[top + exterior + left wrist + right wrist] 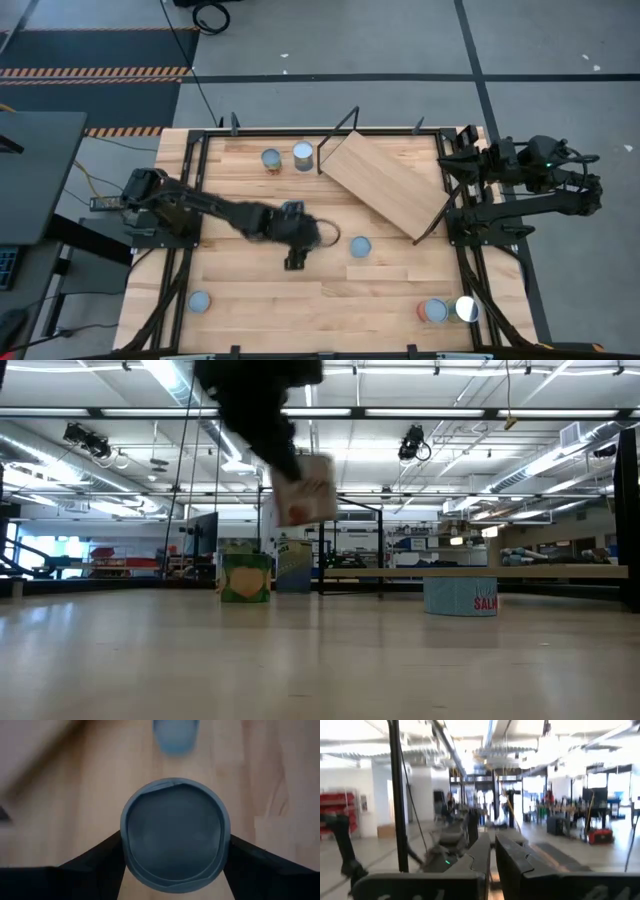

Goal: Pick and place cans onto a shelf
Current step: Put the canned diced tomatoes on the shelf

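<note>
I have the left gripper [305, 232] out over the middle of the planked tabletop [260, 300], its two dark fingers [100, 857] closed against the sides of a can [175, 835], one on either flank. My left wrist camera gives me the round lid, a dull blue-grey disc with a raised rim, filling the space between the fingers. Only the low view tells me the can [302, 490] is off the wood: it hangs tilted in the air, pale with a reddish label, under the dark arm.

From above, the shelf [385, 180] is a smooth, light wooden rectangle on thin black wire, lying skewed across the far right part of the table. From the low camera it is just a thin pale edge [520, 571] on black legs. The held can is well short of it, toward the near left.

Other cans: two stand side by side near the far edge [287, 157], which the low view shows with greenish and bluish sides; a pale-blue-topped one [360, 247] sits just right of the left gripper; one is near the front left corner [198, 302]; a pair is at the front right [447, 310], one reddish, one shiny silver.

The right gripper [492, 860] waits folded at the table's right edge, its fingers pressed nearly together, holding nothing
</note>
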### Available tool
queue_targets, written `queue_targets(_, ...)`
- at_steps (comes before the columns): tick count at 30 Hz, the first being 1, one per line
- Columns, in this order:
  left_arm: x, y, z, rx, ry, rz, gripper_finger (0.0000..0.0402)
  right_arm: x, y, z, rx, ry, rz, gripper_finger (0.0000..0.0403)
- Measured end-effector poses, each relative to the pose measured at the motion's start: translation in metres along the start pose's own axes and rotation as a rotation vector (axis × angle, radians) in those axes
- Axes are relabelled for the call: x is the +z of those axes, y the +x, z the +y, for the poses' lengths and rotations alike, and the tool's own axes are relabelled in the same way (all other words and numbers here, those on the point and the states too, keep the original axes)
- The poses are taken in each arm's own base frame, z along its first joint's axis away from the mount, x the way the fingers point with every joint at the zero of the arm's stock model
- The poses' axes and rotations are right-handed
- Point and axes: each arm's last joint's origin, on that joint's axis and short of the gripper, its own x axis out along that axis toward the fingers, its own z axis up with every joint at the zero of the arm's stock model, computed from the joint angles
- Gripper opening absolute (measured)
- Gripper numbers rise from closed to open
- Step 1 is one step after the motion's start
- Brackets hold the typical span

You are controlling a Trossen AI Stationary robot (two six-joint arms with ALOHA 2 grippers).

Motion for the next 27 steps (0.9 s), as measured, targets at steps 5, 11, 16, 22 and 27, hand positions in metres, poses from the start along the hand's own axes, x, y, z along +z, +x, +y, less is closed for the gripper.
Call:
queue_targets(5,0.031,-0.015,0.052,-0.013,0.132,-0.099,0.0279,0.005,0.000,0.000,0.000,0.000,-0.051,0.0035)
queue_targets(11,0.058,-0.026,0.101,-0.014,0.231,-0.172,0.0279,-0.007,0.019,0.000,-0.001,-0.010,0.032,0.0035)
queue_targets(16,0.082,-0.006,0.133,-0.062,0.304,-0.109,0.0279,-0.031,0.054,0.000,-0.005,-0.042,0.173,0.0035)
queue_targets(22,0.098,0.042,0.151,-0.202,0.478,-0.115,0.0278,-0.031,0.062,-0.002,-0.067,-0.088,0.303,0.0035)
queue_targets(27,0.101,0.084,0.161,-0.216,0.588,-0.107,0.0278,-0.036,0.050,-0.003,-0.102,-0.064,0.455,0.0035)
